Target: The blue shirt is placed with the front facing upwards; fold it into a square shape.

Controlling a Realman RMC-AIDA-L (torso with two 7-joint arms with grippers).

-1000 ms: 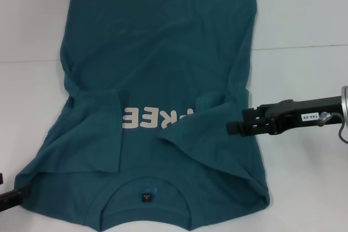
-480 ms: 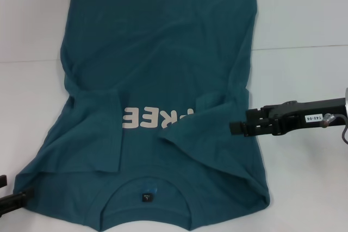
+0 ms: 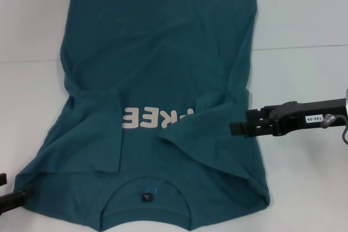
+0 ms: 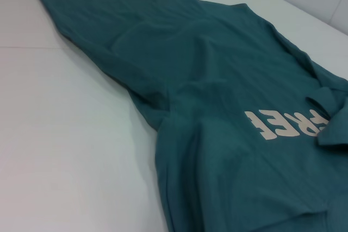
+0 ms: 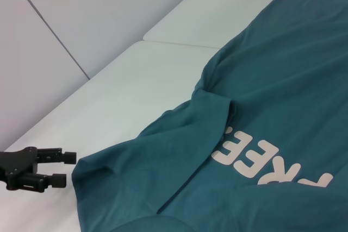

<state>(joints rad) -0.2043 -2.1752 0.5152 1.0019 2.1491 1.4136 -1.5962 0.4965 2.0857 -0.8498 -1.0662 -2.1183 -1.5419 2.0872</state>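
Shirt (image 3: 157,69) fills centre frame, both sleeves folded in. Right gripper (image 3: 235,128) at right edge, left gripper (image 5: 57,168) lower left: cannot tell finger state. Risk: a snagged sleeve unfolds.

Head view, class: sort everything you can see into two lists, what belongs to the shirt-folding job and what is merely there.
Belongs to the job:
- blue shirt, both sleeves folded in
- right gripper at the shirt's edge
- left gripper by the shoulder corner

Merely there:
- white table
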